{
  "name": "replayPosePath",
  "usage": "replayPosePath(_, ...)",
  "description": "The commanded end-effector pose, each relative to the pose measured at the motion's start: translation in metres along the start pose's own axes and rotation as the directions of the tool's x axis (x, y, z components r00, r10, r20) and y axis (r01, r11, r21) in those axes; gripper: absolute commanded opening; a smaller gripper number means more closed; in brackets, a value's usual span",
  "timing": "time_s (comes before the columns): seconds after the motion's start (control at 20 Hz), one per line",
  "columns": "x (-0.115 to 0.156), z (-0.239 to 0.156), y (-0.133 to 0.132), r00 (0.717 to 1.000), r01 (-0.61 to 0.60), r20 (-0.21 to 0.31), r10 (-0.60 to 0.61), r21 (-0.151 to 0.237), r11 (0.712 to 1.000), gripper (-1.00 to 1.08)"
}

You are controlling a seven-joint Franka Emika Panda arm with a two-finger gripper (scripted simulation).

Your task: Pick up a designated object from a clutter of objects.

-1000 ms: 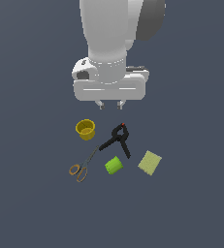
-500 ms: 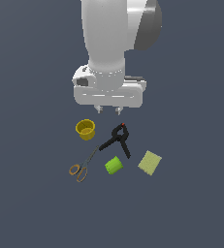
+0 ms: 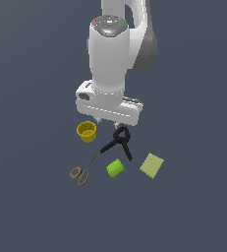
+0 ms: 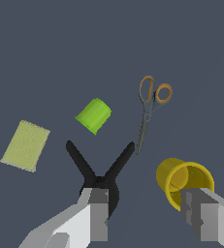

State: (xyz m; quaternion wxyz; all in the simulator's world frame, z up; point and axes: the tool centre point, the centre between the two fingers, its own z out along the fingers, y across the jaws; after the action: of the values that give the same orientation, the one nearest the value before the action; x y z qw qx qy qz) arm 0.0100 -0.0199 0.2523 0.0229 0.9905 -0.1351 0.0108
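The designated object, a black spring clamp (image 3: pixel 116 141), lies flat among the clutter of objects with its two handles spread apart. My gripper (image 3: pixel 112 124) hangs open well above the clamp's head, holding nothing. In the wrist view the clamp (image 4: pixel 118 164) sits with its head under one finger (image 4: pixel 98 213), and the other finger (image 4: pixel 205 218) stands in front of the yellow cup (image 4: pixel 184 181). The gripper (image 4: pixel 150 215) straddles the gap between clamp and cup. The clamp's tip shows just in front of the hand in the exterior view.
The yellow cup (image 3: pixel 87 131) stands on the exterior view's left of the clamp. Grey scissors (image 3: pixel 83 170) with tan loops, a green cylinder (image 3: pixel 115 168) and a pale green pad (image 3: pixel 152 165) lie nearer the front. All rest on a dark floor.
The hand has come down from higher up but is still well above the clamp's head. The objects have not moved.
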Motion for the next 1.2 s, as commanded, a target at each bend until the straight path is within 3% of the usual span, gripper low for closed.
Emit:
replayPosePath(0.0, 0.002, 0.014, 0.002, 0.999, -0.048, -0.009, 0.048, -0.018, 0.999, 0.28)
replayPosePath(0.55, 0.004, 0.074, 0.009, 0.969, -0.242, -0.063, 0.238, -0.074, 0.967, 0.28)
replayPosePath(1.15, -0.005, 0.136, 0.013, 0.903, -0.422, -0.133, 0.409, -0.092, 0.902, 0.28)
